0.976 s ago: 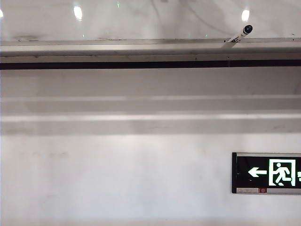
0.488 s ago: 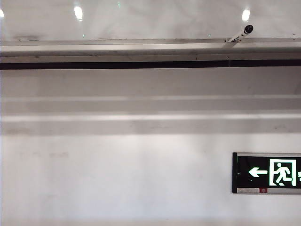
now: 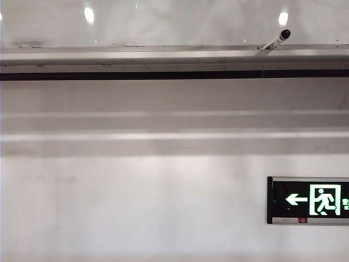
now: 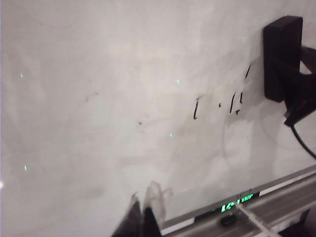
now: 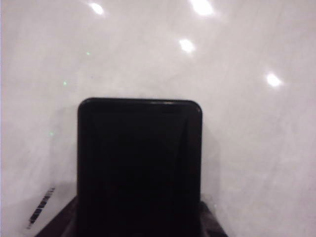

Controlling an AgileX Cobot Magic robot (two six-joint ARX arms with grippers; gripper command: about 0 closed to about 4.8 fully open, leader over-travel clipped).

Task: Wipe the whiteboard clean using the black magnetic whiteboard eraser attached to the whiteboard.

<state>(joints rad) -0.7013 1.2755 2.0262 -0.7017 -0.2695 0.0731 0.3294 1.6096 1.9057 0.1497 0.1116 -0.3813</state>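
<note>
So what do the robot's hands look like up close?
The left end effector has two dark, narrow fingers with pale translucent wrapping on the tips. The right end effector is black and blocky with angled struts, and a thin black cable trails from it. Its own camera shows only dark finger edges.

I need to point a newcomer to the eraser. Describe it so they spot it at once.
Start at the white glossy whiteboard. Beside its few black pen strokes, the black rectangular magnetic eraser lies flat against the board, clamped in the right end effector. It is the only solid black block there; the strokes are thin lines.
</note>
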